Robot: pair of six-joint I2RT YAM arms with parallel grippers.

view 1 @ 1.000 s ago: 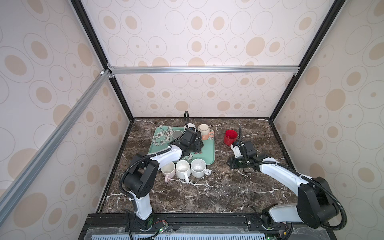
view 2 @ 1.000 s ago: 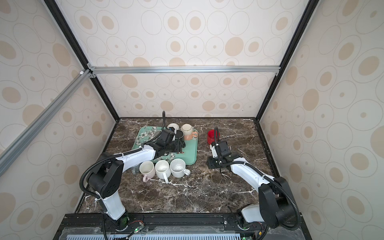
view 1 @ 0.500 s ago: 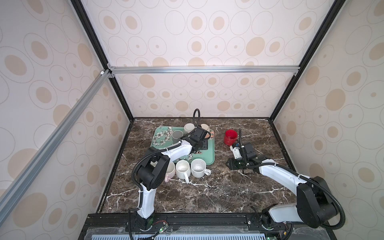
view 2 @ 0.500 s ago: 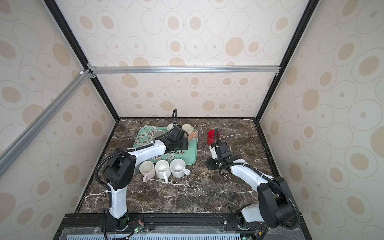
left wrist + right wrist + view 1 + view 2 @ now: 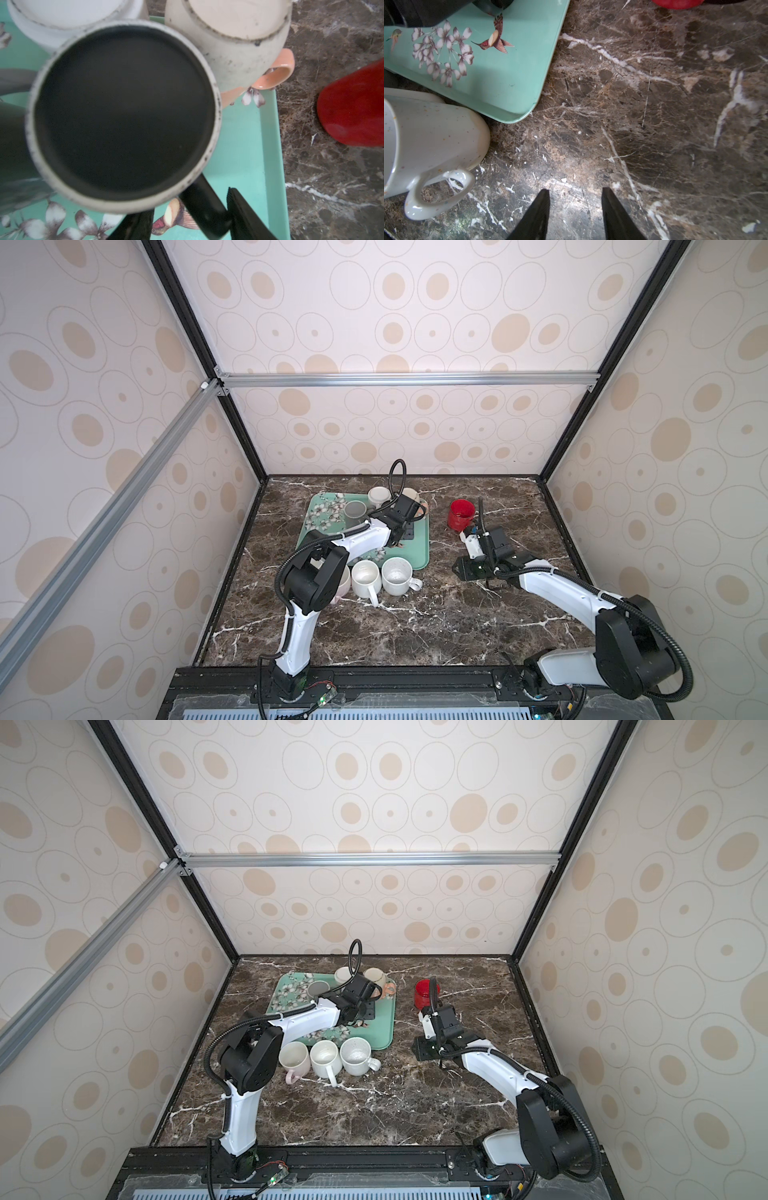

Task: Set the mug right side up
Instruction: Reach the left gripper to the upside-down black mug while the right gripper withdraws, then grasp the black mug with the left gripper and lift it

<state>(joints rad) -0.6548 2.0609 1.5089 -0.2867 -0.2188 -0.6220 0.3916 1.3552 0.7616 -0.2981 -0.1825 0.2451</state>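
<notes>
The dark mug stands upside down on the green tray, just beside an inverted cream mug and an inverted white mug. The left end effector has its jaws apart on either side of the dark mug's black handle, with tray showing between one finger and the handle. The right end effector hangs over the counter, jaws apart and holding nothing.

One tray; four mugs on it; three pale mugs beside; one red mug.
</notes>
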